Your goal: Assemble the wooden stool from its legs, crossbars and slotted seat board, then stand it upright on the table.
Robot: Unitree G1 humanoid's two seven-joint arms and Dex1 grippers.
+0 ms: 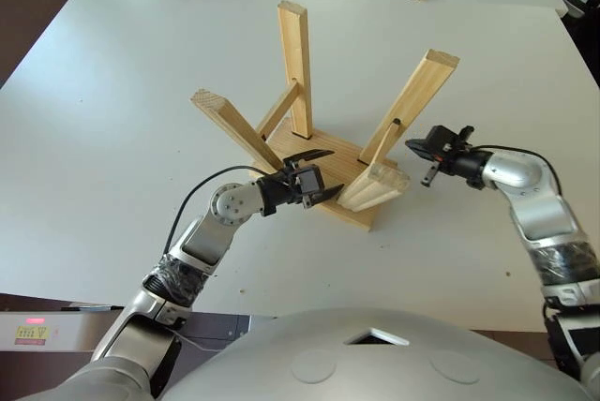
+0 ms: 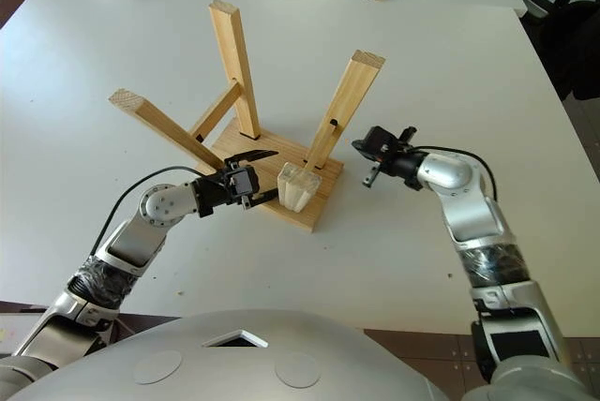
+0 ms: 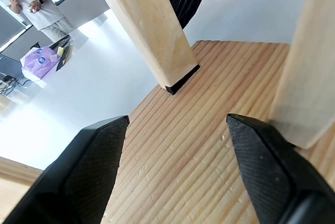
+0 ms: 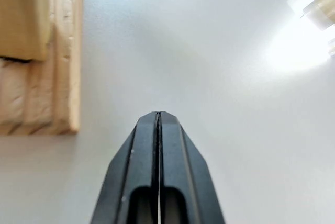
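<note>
- Left of the stool, the surface (image 1: 112, 92) lies open well out to its edge, so there is room to swing the legs that way.
- The left pincer (image 1: 317, 176) is spread wide and holds nothing. Its fingers (image 3: 99, 166) sit over the near left part of the seat board (image 1: 342, 159), close to the foot of the leaning leg (image 1: 230, 125).
- The stool (image 1: 298, 82) rests upside down mid-surface, with the board flat and the legs pointing up. The leaning leg splays outward with its crossbar (image 1: 279, 111), so I judge it needs seating square before any turn. Grip low near the slot and press straight in.
- The right pincer (image 1: 419, 147) is closed on nothing, just beside the board's right edge. It could steady the board.
- Right of that the surface is open. The near edge is the closest one, so tip the stool away from it.
</note>
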